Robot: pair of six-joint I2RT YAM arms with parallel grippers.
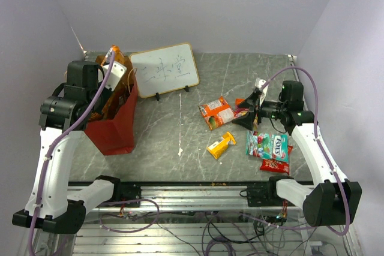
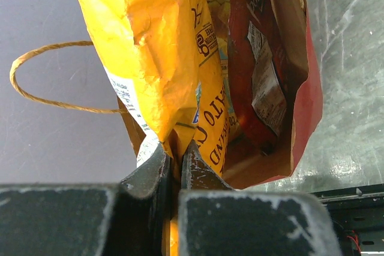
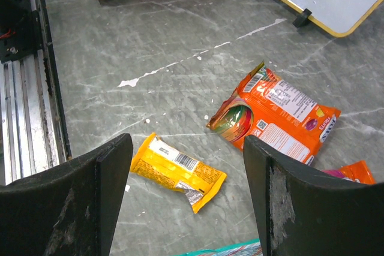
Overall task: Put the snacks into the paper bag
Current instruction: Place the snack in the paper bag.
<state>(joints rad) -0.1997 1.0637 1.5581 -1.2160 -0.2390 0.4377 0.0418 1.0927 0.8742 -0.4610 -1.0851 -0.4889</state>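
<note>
Nearest the arm bases, well to the right of the paper bag (image 1: 114, 130), a teal-white candy bag (image 1: 268, 145) lies flat with a small red pack (image 1: 276, 164) touching its near edge. Closer to the paper bag rests the yellow pack (image 3: 177, 172), flat on the table (image 1: 240, 70). Just beyond it, on the same side of the paper bag, an orange packet (image 3: 273, 118) lies printed side up. The right gripper (image 3: 186, 148) hovers above these two with its fingers spread wide, holding nothing.

These packets look light, soft and crinkly, and their glossy film is probably slippery. A pinch on a crimped end seam should hold better than a squeeze across the puffy middle.

Farther back, at the paper bag's mouth, the left gripper (image 2: 180, 151) has its fingers pinched nearly together on one edge of an orange-yellow chip bag (image 2: 156, 52). How far into the opening that bag reaches I cannot tell. A red Doritos bag (image 2: 246, 82) already sits inside.

Farthest, just right of the paper bag, stands a whiteboard (image 1: 165, 70).
</note>
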